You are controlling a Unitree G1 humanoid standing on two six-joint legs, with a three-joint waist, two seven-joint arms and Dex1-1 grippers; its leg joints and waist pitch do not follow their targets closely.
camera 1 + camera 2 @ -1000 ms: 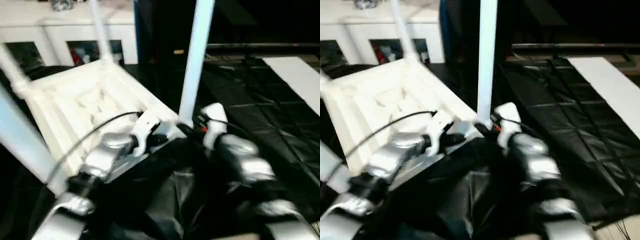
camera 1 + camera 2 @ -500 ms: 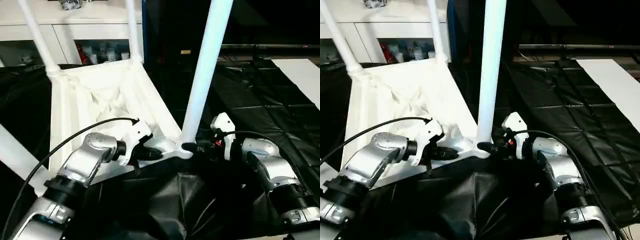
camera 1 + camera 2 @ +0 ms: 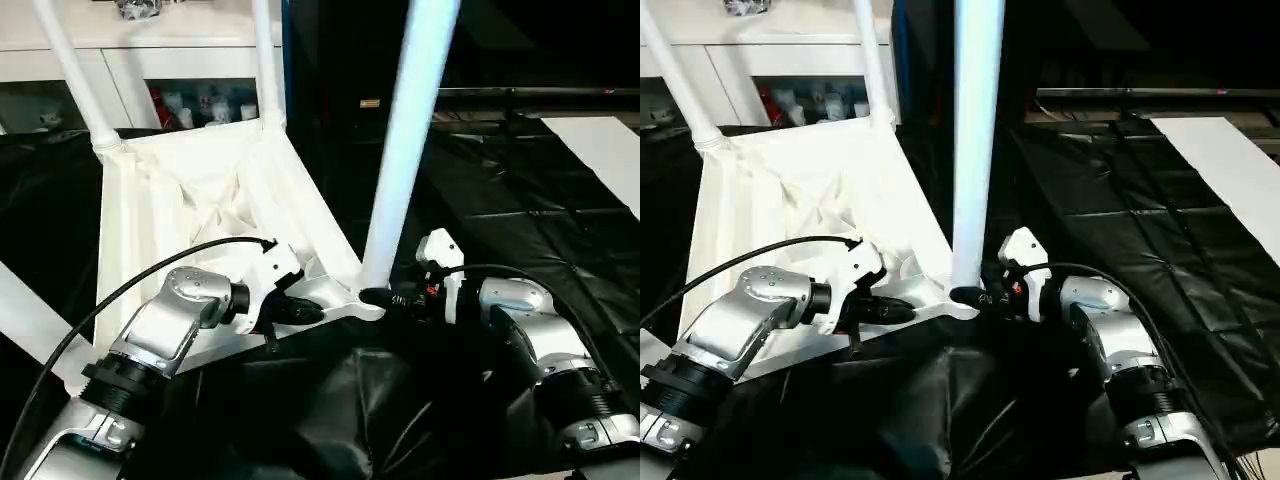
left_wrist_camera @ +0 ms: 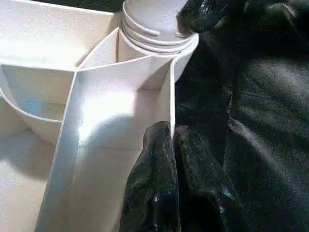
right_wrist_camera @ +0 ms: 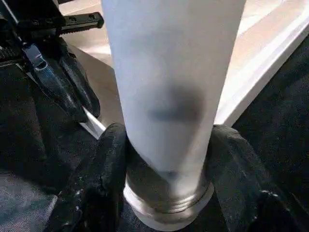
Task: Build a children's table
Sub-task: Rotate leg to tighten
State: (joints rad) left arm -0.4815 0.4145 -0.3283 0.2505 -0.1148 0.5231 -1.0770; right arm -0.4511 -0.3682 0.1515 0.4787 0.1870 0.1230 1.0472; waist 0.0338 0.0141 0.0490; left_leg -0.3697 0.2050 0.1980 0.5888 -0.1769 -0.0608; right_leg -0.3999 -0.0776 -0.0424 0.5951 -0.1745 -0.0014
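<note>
The children's table (image 3: pixel 190 200) lies upside down in the left half of the left eye view, its ribbed underside facing up on a black sheet (image 3: pixel 520 200). Two thin legs rise from its far corners at the upper left: one far leg (image 3: pixel 70 70) and a second far leg (image 3: pixel 265 60). A thick near leg (image 3: pixel 410 130) stands upright in the middle of the frame, seated in the corner socket (image 3: pixel 365 295) nearest the robot. The left hand (image 3: pixel 305 312), in the lower centre, is pinched shut on the table's near rim just left of that socket. The right hand (image 3: pixel 385 297), right of centre, has its black fingers at the foot of the near leg. A white cabinet (image 3: pixel 150 60) stands along the top left.

The right eye view shows the same layout, with a white board (image 3: pixel 1230 170) lying on the sheet at the right edge.

In the left wrist view, the left hand's fingers (image 4: pixel 154 183) are closed on a thin upright wall of the underside (image 4: pixel 96 116), with the socket at the top.

In the right wrist view, the right hand's fingers (image 5: pixel 104 164) sit on either side of the near leg's base, gripping it just above the threaded collar (image 5: pixel 166 205).
</note>
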